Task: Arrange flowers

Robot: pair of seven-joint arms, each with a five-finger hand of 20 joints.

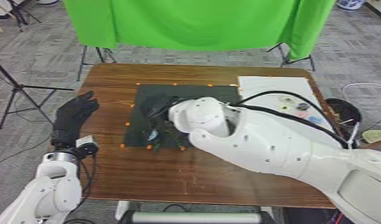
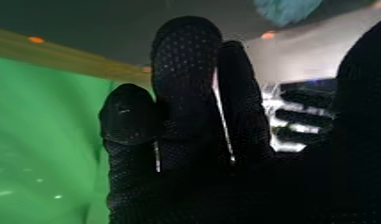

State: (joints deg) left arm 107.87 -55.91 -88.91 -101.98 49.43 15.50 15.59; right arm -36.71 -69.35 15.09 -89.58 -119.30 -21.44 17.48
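Note:
In the head view, my right hand [image 1: 158,107] is over the black mat [image 1: 142,95], partly hidden by its own white arm. Its glove blends with the dark mat. My right hand [image 2: 188,100] has mostly straight fingers in the right wrist view, with one tip a little bent. A pale blue thing [image 2: 287,9], perhaps a flower, lies beyond them. Dark leafy stems with a small bluish bit [image 1: 153,135] lie on the mat near the arm. My left hand [image 1: 74,114] rests over the table's left edge, its fingers partly curled and holding nothing.
A white sheet [image 1: 257,85] with small coloured items [image 1: 302,106] lies on the right of the brown table [image 1: 169,177]. Orange markers edge the mat. A green cloth [image 1: 204,22] hangs behind the table. A dark round container [image 1: 345,111] stands off the right side.

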